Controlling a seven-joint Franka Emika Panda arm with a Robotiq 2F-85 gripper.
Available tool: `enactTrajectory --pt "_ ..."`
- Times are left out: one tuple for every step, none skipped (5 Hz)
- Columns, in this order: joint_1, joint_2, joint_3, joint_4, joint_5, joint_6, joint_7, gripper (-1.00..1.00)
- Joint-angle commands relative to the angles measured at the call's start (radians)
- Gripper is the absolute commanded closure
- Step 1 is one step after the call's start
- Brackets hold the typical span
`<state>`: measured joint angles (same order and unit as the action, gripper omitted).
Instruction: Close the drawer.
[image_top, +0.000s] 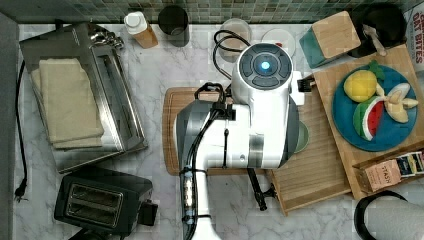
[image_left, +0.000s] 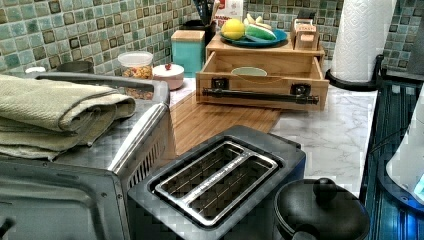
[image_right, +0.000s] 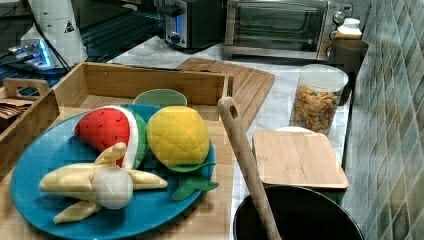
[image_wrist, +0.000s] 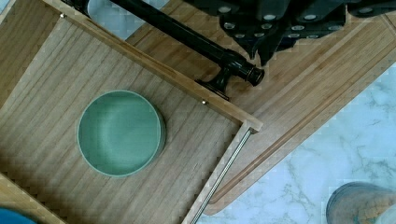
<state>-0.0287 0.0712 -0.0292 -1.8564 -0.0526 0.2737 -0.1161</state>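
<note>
The drawer (image_left: 262, 82) stands pulled out from its wooden case, with its black bar handle (image_left: 260, 94) across the front. A green bowl (image_wrist: 120, 133) sits on the drawer's slatted floor (image_wrist: 56, 84). In the top view my white arm (image_top: 255, 115) hangs over the drawer (image_top: 315, 170) and hides much of it; one end of the handle (image_top: 257, 192) pokes out below the arm. My gripper (image_wrist: 268, 28) hovers above the handle (image_wrist: 187, 35) near its end, over the cutting board and apart from the bar.
A grooved cutting board (image_left: 215, 120) lies in front of the drawer. A black toaster (image_top: 102, 200) and a toaster oven (image_top: 80, 100) stand on the top view's left. A blue plate of plush fruit (image_top: 375, 110) rests on the case, beside a teal block (image_top: 330, 37).
</note>
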Motion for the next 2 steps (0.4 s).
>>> enactTrajectory --pt "-0.002 0.000 -0.001 -0.010 -0.002 0.000 0.000 1.00" --pt "-0.010 -0.018 -0.005 -0.044 0.029 0.012 -0.043 1.00"
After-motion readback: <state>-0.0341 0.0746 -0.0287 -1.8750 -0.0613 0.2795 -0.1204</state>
